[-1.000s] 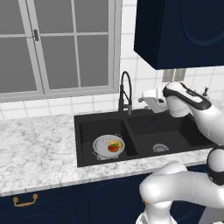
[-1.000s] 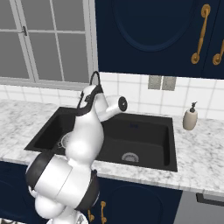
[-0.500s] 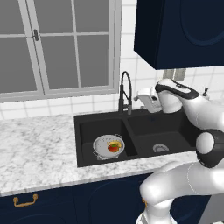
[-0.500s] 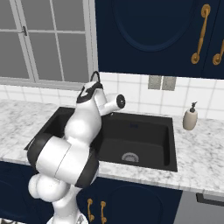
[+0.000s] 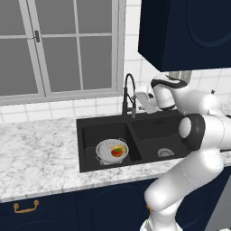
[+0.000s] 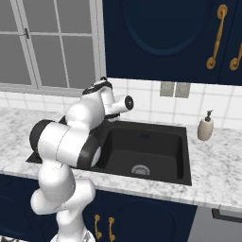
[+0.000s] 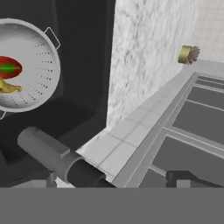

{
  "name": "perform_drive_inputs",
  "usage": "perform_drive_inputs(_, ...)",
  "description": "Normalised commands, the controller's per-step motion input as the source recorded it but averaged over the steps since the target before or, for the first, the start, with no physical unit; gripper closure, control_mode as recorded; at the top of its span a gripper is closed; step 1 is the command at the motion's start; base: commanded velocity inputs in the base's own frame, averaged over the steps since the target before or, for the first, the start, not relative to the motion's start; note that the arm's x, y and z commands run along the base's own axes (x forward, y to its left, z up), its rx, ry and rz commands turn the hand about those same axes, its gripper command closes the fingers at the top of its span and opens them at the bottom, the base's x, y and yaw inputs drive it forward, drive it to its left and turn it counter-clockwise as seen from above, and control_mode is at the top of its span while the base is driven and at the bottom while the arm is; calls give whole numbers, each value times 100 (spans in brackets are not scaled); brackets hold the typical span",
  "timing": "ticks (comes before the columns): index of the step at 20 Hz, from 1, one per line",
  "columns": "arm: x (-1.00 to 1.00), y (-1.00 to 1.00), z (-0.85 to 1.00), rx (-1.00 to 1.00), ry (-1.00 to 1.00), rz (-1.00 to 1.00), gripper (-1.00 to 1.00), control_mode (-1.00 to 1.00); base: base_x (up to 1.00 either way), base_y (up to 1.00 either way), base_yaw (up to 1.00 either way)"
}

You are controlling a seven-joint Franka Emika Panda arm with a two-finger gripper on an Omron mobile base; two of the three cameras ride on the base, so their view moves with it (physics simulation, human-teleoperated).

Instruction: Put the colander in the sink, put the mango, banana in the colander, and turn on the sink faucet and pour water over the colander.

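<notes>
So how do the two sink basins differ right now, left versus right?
Seen in the left base view, the left basin holds the colander with the mango and banana in it; the right basin holds nothing, so its silver drain shows while the left one's cannot be seen. The faucet stands behind the divider between them. Both are black and rectangular, and no water is visible running.

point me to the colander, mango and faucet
colander [image 5: 106, 151]: left base view, bare perforated floor left of the fruit.
mango [image 5: 117, 152]: left base view, middle of the red fruit.
sink faucet [image 5: 130, 80]: left base view, top of the black arch.
</notes>
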Motion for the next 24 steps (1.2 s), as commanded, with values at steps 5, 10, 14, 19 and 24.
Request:
perform_drive_inputs(5, 38, -18, -74, 0, -25, 19, -100, -100, 0, 0, 0)
perform_drive_inputs(10, 1, -33, -47, 0, -35, 21, -100, -100, 0, 0, 0)
perform_drive_inputs(14, 28, -3, -58, 0, -43, 18, -100, -100, 0, 0, 0)
perform_drive_inputs(19, 42, 29, -66, 0, -57, 14, -100, -100, 0, 0, 0)
perform_drive_inputs(24, 32, 82, -54, 0, -69, 3, -100, -100, 0, 0, 0)
